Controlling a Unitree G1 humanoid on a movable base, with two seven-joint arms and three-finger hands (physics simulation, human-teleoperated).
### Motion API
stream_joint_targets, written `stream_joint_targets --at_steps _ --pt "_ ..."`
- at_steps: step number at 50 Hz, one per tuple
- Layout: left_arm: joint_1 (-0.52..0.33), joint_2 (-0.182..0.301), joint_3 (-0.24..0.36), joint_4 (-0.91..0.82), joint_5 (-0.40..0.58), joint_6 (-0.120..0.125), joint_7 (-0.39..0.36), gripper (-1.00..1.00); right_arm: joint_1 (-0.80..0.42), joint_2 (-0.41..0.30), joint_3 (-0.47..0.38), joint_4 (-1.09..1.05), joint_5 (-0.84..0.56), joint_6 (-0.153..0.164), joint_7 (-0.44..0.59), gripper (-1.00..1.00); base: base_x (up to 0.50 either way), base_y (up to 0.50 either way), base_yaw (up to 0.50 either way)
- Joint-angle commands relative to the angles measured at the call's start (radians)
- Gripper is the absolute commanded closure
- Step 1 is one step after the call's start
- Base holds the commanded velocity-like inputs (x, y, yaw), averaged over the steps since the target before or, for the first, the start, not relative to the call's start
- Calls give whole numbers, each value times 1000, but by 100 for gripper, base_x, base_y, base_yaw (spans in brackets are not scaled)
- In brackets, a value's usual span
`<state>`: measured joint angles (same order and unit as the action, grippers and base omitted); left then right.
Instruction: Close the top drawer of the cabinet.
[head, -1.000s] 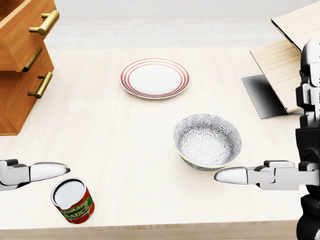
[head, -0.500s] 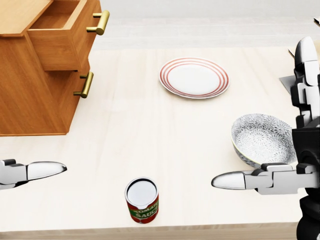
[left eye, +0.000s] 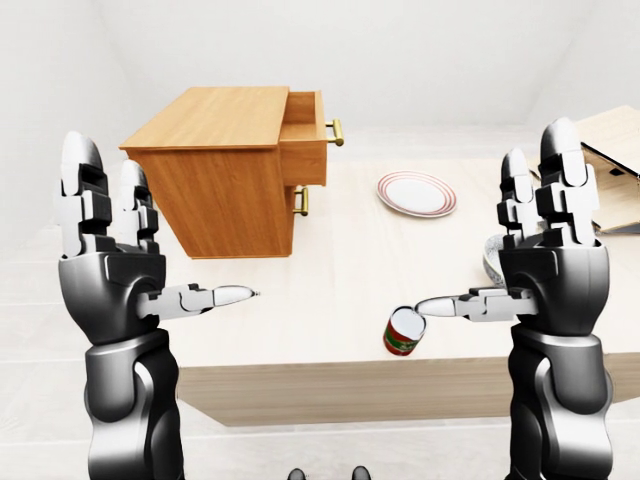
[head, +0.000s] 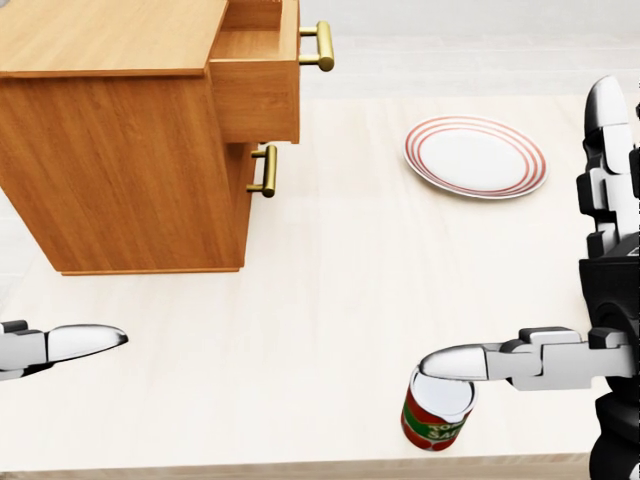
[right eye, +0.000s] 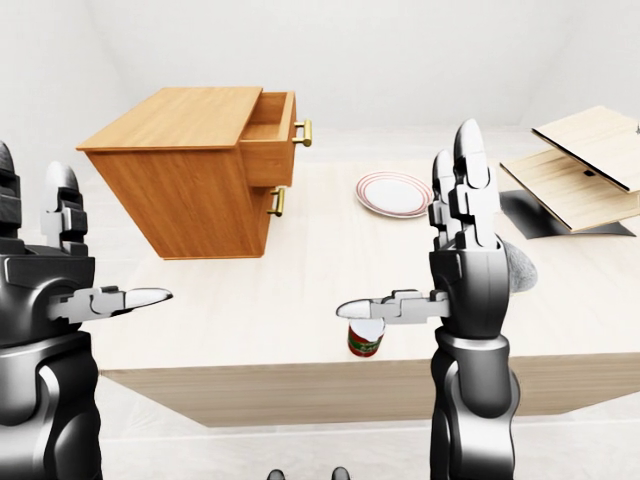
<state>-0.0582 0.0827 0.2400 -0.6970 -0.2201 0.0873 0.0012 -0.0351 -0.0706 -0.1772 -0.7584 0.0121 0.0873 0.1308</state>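
The cabinet (head: 120, 140) stands at the upper left of the head view on the table (head: 300, 330), its top drawer (head: 258, 85) pulled out, brass handle facing right. A striped plate (head: 476, 156) lies well to its right, and a tomato sauce can (head: 436, 408) near the table's bottom edge is partly covered by the right hand (left eye: 552, 270). The left hand (left eye: 108, 262) is also raised; both hands' fingers are straight, holding nothing. A patterned bowl (right eye: 520, 268) is mostly hidden behind the right hand.

The orange-brown wooden cabinet (head: 120, 140) shows matt grain, and its pulled-out top drawer (head: 258, 85) carries a glossy brass-coloured metal bar handle (head: 318, 46). The pale wooden table (head: 300, 300) looks smooth and matt. The red-ringed white plate (head: 476, 156) appears glazed, and the red-labelled tin can (head: 436, 410) has a paper-like label.
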Motion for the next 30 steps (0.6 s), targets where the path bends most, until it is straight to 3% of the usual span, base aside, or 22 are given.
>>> stream_joint_targets --at_steps 1,25,30 --pt "6 0 -3 2 -7 0 0 -100 4 1 6 4 -3 0 0 -100 3 50 0" --pt "4 1 -2 -2 -11 0 -2 -100 23 7 7 26 -10 0 8 -100 4 47 0" --pt "3 3 -2 1 -9 0 -1 -100 20 10 8 37 -10 0 0 -100 2 1 0"
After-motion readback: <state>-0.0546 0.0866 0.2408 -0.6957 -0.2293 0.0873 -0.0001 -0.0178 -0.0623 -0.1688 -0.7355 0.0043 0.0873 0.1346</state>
